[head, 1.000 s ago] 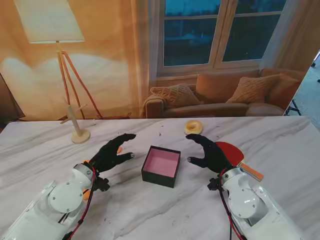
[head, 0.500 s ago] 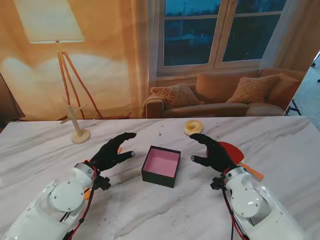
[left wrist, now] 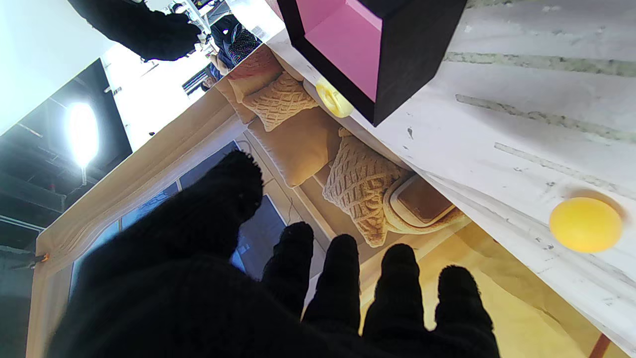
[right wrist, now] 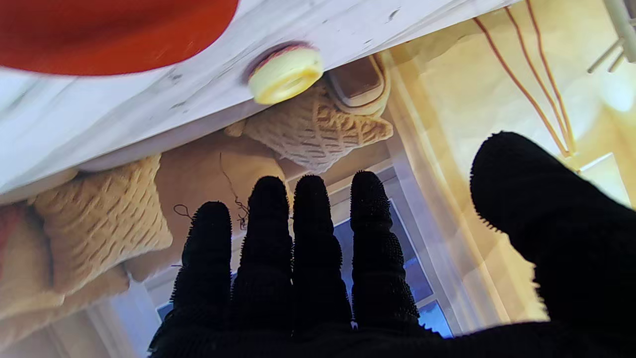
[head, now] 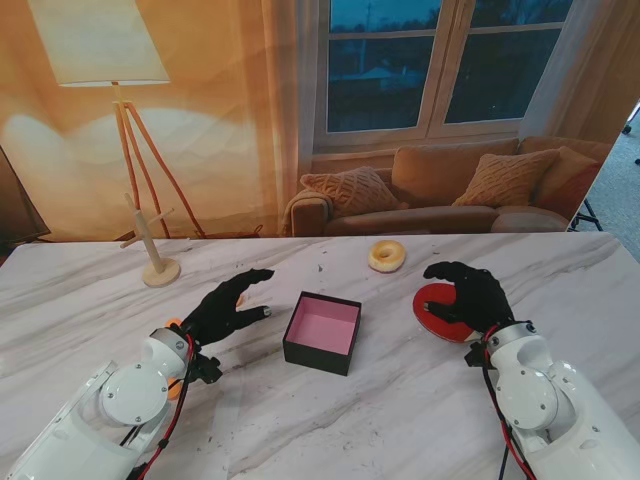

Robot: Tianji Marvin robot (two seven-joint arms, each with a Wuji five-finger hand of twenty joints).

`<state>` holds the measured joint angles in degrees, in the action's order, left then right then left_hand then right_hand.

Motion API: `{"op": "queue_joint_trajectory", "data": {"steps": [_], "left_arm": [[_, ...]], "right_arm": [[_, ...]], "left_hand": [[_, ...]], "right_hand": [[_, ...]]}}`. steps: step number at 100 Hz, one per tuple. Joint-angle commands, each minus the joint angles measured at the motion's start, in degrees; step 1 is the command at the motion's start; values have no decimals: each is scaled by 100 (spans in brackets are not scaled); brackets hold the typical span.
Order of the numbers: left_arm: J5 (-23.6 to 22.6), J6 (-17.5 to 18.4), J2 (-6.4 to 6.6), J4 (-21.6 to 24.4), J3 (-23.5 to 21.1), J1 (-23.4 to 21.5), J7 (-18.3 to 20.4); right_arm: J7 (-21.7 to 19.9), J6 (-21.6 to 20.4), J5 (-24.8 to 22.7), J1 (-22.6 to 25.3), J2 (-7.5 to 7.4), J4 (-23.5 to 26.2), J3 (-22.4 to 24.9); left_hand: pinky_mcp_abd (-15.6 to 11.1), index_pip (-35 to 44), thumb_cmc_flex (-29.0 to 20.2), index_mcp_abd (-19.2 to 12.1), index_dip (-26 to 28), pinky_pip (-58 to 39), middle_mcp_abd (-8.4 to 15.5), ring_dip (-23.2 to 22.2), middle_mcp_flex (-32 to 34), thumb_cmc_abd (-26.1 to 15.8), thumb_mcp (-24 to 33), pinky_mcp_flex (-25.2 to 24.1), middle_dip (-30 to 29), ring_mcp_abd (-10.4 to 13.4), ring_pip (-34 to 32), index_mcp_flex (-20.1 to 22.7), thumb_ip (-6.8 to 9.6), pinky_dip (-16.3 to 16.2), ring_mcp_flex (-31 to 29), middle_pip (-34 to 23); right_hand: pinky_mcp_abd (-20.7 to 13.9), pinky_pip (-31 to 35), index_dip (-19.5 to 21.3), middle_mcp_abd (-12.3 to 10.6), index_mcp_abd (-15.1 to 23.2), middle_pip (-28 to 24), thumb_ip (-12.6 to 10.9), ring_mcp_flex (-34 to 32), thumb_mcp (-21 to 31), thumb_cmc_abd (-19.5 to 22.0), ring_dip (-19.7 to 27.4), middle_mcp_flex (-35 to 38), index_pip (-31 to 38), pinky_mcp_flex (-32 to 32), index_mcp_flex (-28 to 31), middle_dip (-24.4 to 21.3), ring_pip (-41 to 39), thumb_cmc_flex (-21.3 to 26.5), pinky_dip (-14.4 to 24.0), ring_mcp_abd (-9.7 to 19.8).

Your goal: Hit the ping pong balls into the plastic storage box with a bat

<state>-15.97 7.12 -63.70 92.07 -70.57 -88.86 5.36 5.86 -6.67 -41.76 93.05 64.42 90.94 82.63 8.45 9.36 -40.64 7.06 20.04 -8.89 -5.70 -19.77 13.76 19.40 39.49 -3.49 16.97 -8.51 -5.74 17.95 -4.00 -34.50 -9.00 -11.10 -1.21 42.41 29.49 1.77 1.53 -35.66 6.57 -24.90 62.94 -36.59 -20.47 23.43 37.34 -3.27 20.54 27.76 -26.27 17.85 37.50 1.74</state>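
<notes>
The robot's right hand, fingers spread and empty, hovered over the red bat lying right of the pink-lined storage box, apparently about to grasp it, while the open left hand waited near an orange ball.

Both arms have glossy white rounded shells with grey disc-shaped joint caps. Red and black cables run along each wrist. The left hand and right hand wear fuzzy black knit gloves.
</notes>
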Motion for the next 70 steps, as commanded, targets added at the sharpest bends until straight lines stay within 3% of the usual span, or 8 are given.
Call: {"op": "queue_joint_trajectory", "data": {"steps": [1, 6, 34, 70], "left_arm": [[-10, 15, -14, 12, 3, -18, 49], [-44, 16, -11, 3, 13, -11, 45], [15, -6, -14, -27, 67, 24, 74], [85, -52, -31, -44, 114, 52, 47]], "right_arm": [[-139, -21, 90, 29, -127, 63, 144], [-204, -48, -125, 66, -164, 81, 253], [-720, -28, -592, 251, -299, 116, 625], [-816, 13, -988, 190, -376, -289, 554]], "left_hand": [[-53, 6, 156, -24, 43, 12, 18, -35, 22, 51, -116, -166, -13, 37, -5, -118, 110, -79, 236, 48], [-41, -1, 151, -32, 48, 143, 16, -32, 32, 36, -159, -113, -7, 37, 11, -114, 118, 62, 228, 60], [14, -13, 235, -25, 54, 171, -23, -31, 44, -10, -275, -119, -9, 28, 30, -101, 107, 126, 235, 88], [74, -27, 193, -30, 70, 151, -5, -136, 83, -52, -526, -125, 99, -196, -49, -79, 99, 151, 218, 36]], "right_hand": [[37, 188, 94, 49, -77, -89, 74, -68, -29, -188, -148, 83, 33, 22, 209, 163, -161, -135, 155, -71], [79, 290, 122, 70, -86, -137, 75, -122, -31, -195, -218, 146, 31, -8, 270, 234, -267, -159, 189, -105], [121, 355, 121, 76, -64, -95, 79, -143, -41, -233, -252, 188, -78, 39, 298, 291, -283, -162, 153, -132], [185, 403, 93, 93, -135, -99, 109, -176, 77, -432, -369, 46, -216, 23, 70, 377, -434, -199, 94, -111]]}}
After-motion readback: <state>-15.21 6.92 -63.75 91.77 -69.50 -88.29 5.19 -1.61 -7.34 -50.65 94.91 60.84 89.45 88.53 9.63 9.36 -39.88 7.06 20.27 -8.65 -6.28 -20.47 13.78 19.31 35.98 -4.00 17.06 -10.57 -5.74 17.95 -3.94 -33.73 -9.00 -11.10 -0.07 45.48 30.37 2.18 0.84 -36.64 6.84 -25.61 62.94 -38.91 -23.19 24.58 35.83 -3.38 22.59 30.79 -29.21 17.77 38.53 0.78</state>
